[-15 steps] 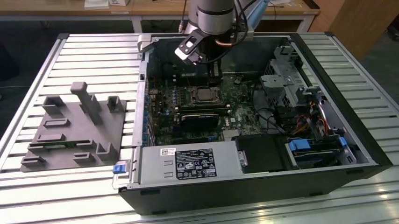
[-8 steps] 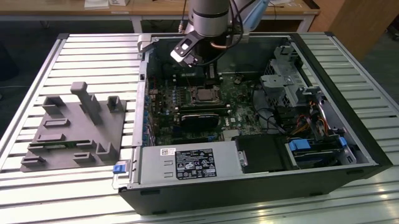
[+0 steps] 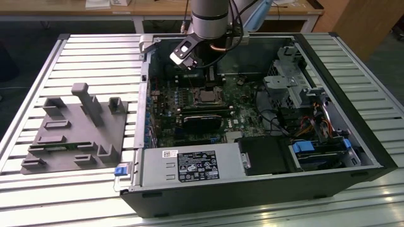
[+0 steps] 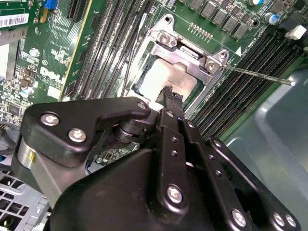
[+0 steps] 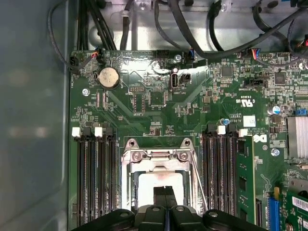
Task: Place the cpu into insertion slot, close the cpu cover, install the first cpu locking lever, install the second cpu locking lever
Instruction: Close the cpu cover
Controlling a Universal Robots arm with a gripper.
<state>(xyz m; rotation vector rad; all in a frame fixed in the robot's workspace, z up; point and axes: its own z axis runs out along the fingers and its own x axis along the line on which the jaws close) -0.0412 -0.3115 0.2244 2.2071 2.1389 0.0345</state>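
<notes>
Silvery-grey metal shows in both wrist views: the cpu (image 4: 161, 77) (image 5: 153, 180) lies flat in the insertion slot (image 3: 205, 98), on the green circuit board (image 5: 144, 120). The cpu cover (image 4: 186, 54) (image 5: 159, 166) is down over it, and the chip's top shows through the cover's window.

Gripper (image 4: 169, 94) (image 5: 165, 193) – fingers pressed together with nothing between them, pointing down at the middle of the cpu. Tips are right over the chip's top; cannot tell whether they touch it or hang just above.

One thin locking lever (image 4: 260, 75) is not latched. In the second wrist view the rod juts out from a corner of the cover and reaches across the long black memory slots (image 5: 96, 183). In the first wrist view it runs slantwise along one side of the socket.

Exterior view: the arm comes down into the open computer case (image 3: 252, 198), with the gripper (image 3: 211, 80) low over the board, just above the socket. The case lies on its side on a slatted metal table (image 3: 94, 61). A grey moulded fixture (image 3: 75, 127) sits on the table at the exterior view's left, well apart from the socket.
</notes>
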